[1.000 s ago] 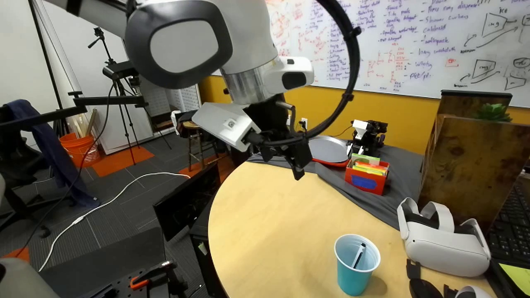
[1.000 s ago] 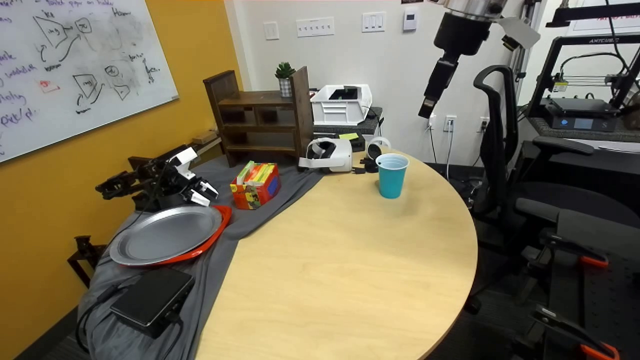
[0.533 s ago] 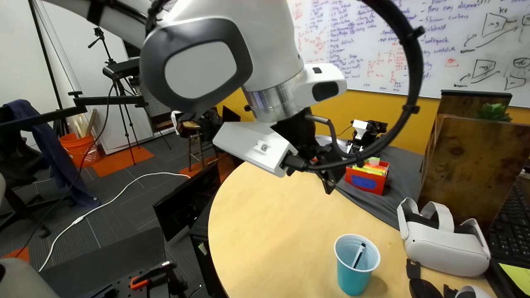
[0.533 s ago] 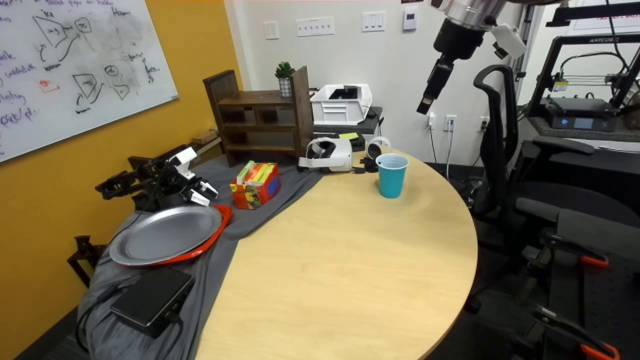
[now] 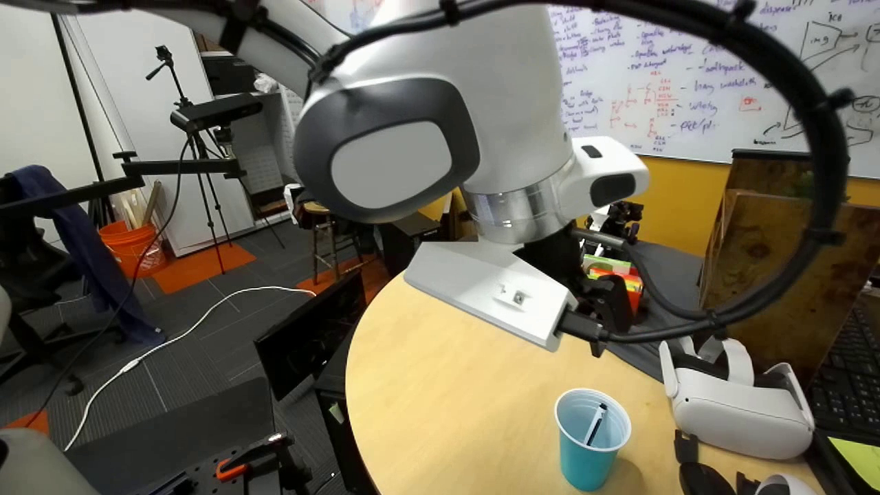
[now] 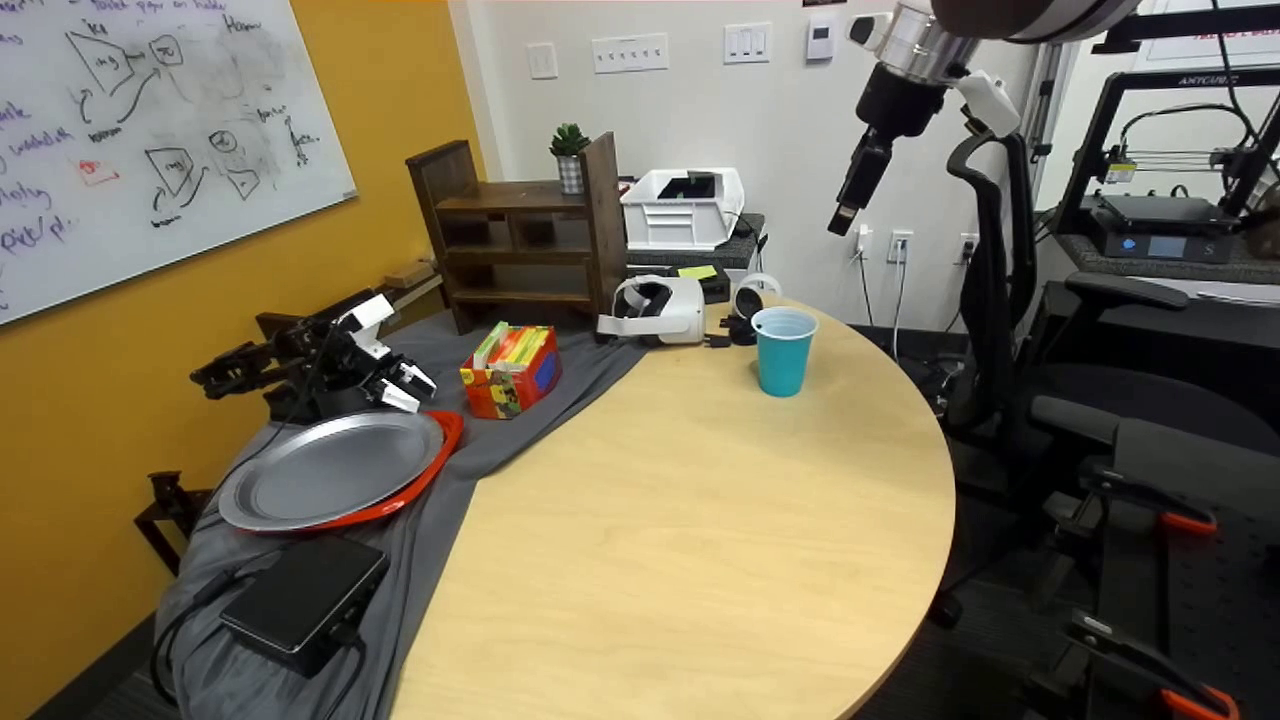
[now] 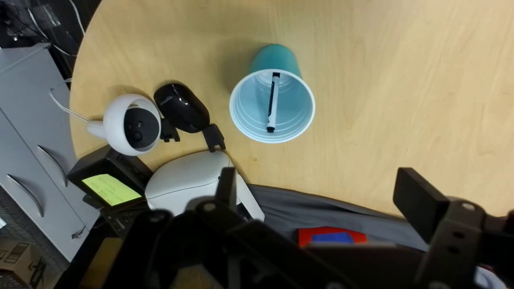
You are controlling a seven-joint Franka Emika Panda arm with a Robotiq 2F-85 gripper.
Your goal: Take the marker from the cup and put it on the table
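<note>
The light-blue cup [image 5: 584, 471] stands upright on the round tan table [image 5: 440, 385]; it also shows in an exterior view [image 6: 783, 360] and in the wrist view [image 7: 277, 58]. The slim black-and-white marker [image 7: 273, 102] leans inside the cup, wholly below the rim; it also shows in an exterior view [image 5: 595, 425] and is hidden by the cup wall in an exterior view. My gripper [image 7: 315, 188] is open and empty, its fingers wide apart. It hangs well above the table, apart from the cup, tilted downward, as an exterior view shows [image 6: 842, 218]. The cup lies beyond the fingertips in the wrist view.
A white VR headset [image 7: 188, 176], a black mouse-like device [image 7: 182, 106] and a white round VR controller [image 7: 132, 124] stand near the cup. A red box [image 6: 510, 370], a metal tray [image 6: 335, 470] and a wooden shelf [image 6: 525, 295] stand on or by the grey cloth.
The arm and gripper have moved right and down in an exterior view, closer to the cup and that camera. The cup and marker have not moved.
</note>
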